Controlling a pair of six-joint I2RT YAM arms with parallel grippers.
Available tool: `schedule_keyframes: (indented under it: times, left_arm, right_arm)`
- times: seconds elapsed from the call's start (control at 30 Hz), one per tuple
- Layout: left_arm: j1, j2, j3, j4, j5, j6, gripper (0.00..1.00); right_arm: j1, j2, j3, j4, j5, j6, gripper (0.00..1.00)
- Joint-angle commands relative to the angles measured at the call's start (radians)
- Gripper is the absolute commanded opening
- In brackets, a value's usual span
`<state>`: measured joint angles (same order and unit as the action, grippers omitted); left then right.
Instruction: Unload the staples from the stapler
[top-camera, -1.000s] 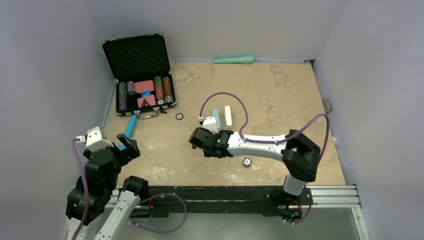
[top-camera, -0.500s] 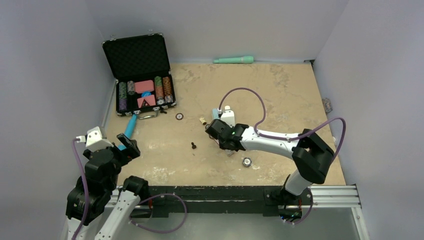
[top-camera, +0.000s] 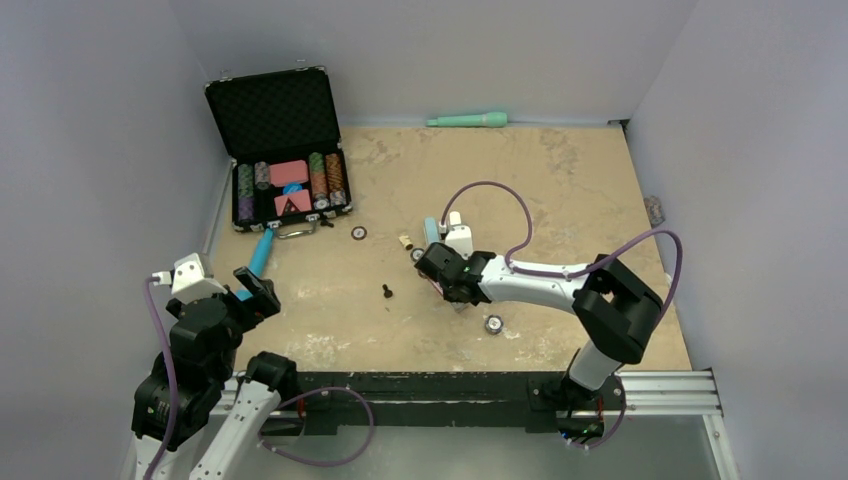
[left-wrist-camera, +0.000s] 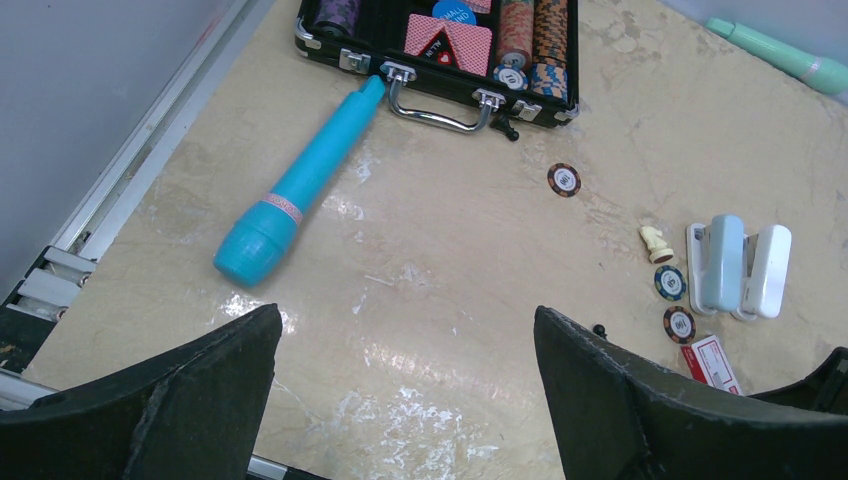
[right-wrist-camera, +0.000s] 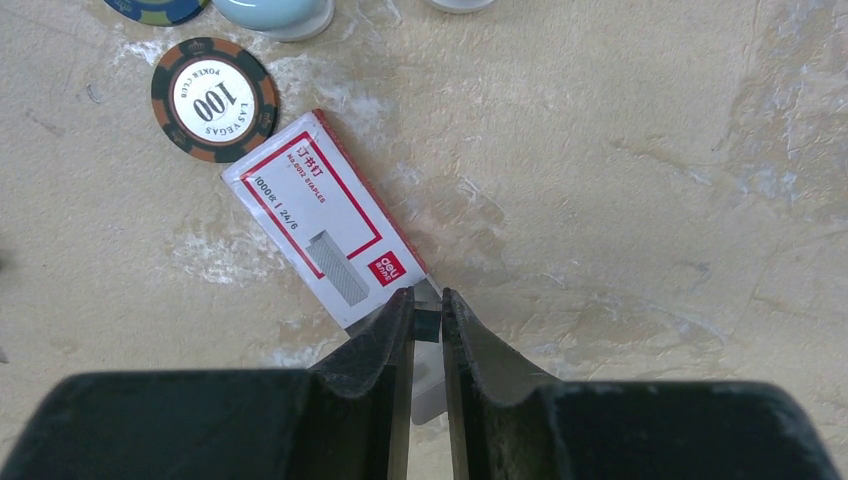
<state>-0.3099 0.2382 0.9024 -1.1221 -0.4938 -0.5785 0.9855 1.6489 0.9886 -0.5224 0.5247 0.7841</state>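
Pale marbled worktop fills the space between plain grey walls, and much of what matters on it is only partly seen. Two staplers lie near the middle, one light-blue and one white, side by side; the right wrist view cuts both off at the top edge, and no view is sharp enough to tell whether any staples sit in them. Just near of them lies one white-and-red staple box (right-wrist-camera: 320, 225), whose near end disappears under the fingers of the right gripper (right-wrist-camera: 426, 296). That gripper is closed almost fully and is over that end, not gripping it; the right arm hides the box from above. The left gripper (left-wrist-camera: 405, 315) hangs at the near left corner with its jaws spread wide and nothing between them. Four loose poker chips can be counted: one marked 100 (right-wrist-camera: 215, 98) beside the box, one bluish (left-wrist-camera: 670, 283) touching the light-blue stapler's end, one (top-camera: 358, 233) near the case, one (top-camera: 493, 324) near of the right arm. Three chess pieces show, one cream (left-wrist-camera: 655, 243) and two black (top-camera: 386, 291). One black case (top-camera: 275, 115) stands open at the far left; its chip columns are too small to count. Two tubes lie flat, one blue (left-wrist-camera: 300, 185) at the case handle, one mint (top-camera: 468, 120) along the far wall.
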Motion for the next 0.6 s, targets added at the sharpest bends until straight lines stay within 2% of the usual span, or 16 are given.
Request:
schedule_keyframes:
  times: [0.0,0.57]
  left_arm:
    - [0.003,0.014,-0.004,0.034,-0.001,0.031,1.0]
    - [0.003,0.01,-0.003,0.034,-0.003,0.031,1.0]
  right_arm:
    - [-0.004,0.001,-0.011,0.042,0.011,-0.014,0.19]
    - [-0.007,-0.02,-0.036,0.049,-0.019,0.006,0.19]
